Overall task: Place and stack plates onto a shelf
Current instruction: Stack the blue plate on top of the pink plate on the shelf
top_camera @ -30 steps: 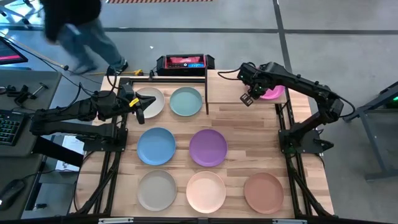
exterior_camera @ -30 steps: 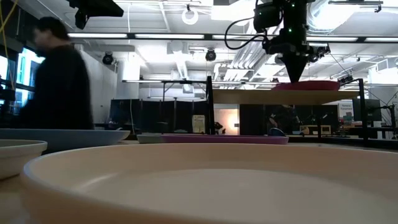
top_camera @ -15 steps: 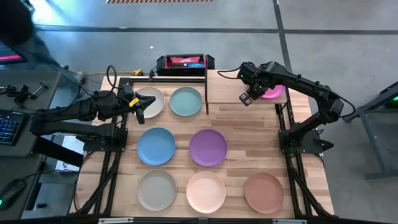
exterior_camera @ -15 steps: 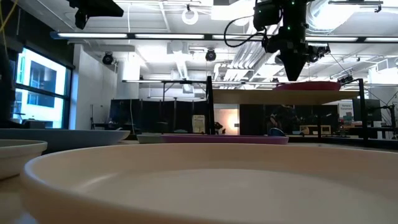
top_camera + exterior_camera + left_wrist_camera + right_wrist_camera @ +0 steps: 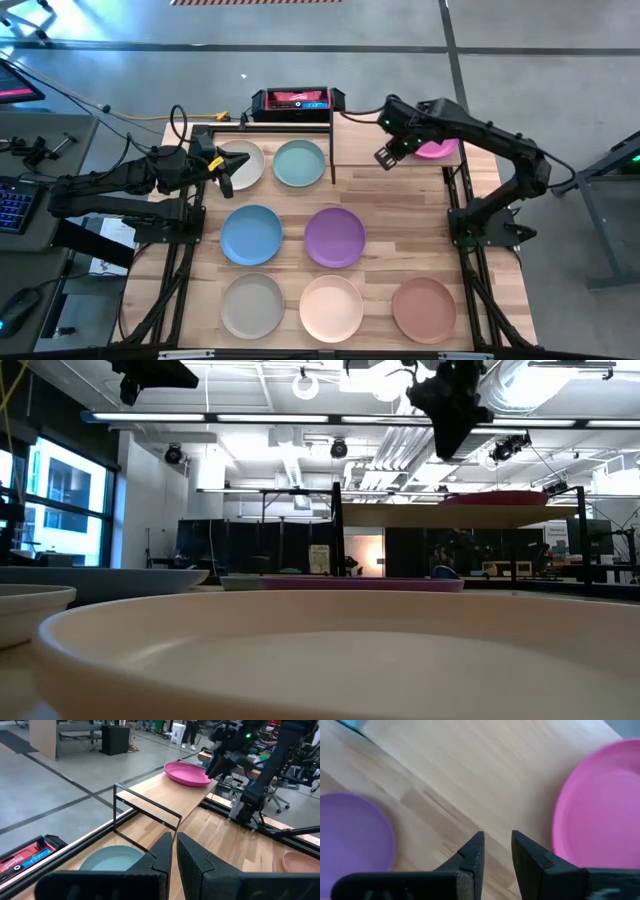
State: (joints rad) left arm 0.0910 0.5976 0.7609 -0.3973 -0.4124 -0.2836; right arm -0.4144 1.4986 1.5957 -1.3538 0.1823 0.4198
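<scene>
1 magenta plate (image 5: 438, 149) now lies alone on the shelf (image 5: 365, 150), at its right end. The right gripper (image 5: 384, 156), a second ago down at the plate's rim, has lifted clear toward the shelf's middle, fingers narrowly apart and empty, so this placement looks done. 7 plates wait on the tabletop (image 5: 380, 215). The left gripper (image 5: 226, 183) hangs pinched shut beside the cream plate (image 5: 243, 164).

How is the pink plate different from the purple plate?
The magenta plate sits up on the shelf, while the purple plate lies down on the big table. The magenta plate is partly hidden under the right arm in the high view; the purple plate shows whole. The magenta plate is alone on the shelf; the purple plate has other plates around it. Both are round, shallow, empty and look alike in shape.
</scene>
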